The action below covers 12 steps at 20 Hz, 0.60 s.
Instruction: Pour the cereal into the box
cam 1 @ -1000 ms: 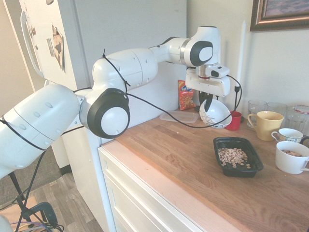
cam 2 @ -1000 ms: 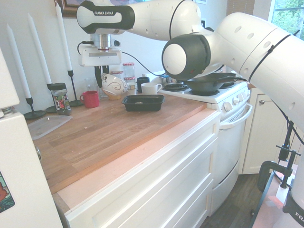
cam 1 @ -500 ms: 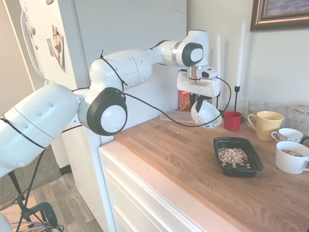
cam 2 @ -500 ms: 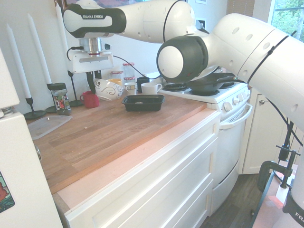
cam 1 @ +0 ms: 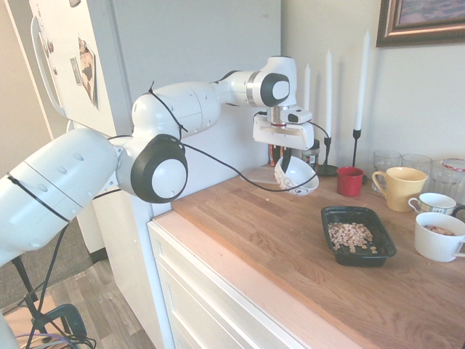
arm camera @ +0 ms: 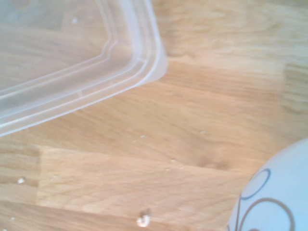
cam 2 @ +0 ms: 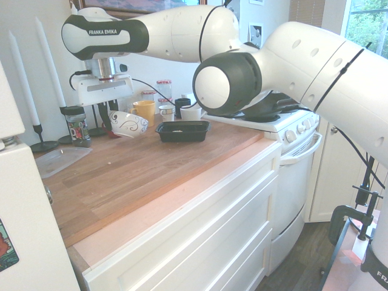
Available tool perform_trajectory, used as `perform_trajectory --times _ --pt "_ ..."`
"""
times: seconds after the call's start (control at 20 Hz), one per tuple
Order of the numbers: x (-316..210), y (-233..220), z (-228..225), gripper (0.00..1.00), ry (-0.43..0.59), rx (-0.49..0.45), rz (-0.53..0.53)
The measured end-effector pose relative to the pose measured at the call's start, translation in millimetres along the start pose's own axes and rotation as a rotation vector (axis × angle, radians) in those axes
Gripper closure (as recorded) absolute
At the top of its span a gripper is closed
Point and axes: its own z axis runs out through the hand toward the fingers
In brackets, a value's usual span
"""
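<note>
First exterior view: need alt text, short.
A white robot arm's gripper holds a white patterned bowl by its rim, tilted, just above a wooden countertop. To the right sits a black tray with cereal in it, near mugs, glasses and tall white candles.

I am working in a home kitchen: a wooden counter (cam 1: 290, 240) over white drawers (cam 2: 200, 242), a white stove (cam 2: 285, 124) at its end, a fridge (cam 1: 94, 73), mugs (cam 1: 398, 185) along the back edge.

The arm (cam 1: 189, 109) reaches out, fingers (cam 1: 285, 161) pointing down, clamped together.
</note>
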Motion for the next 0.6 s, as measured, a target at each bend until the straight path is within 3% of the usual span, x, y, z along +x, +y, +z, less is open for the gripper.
perform_trajectory --times 0.6 --pt "-19 -22 51 1.0 -0.025 -0.062 -0.026"
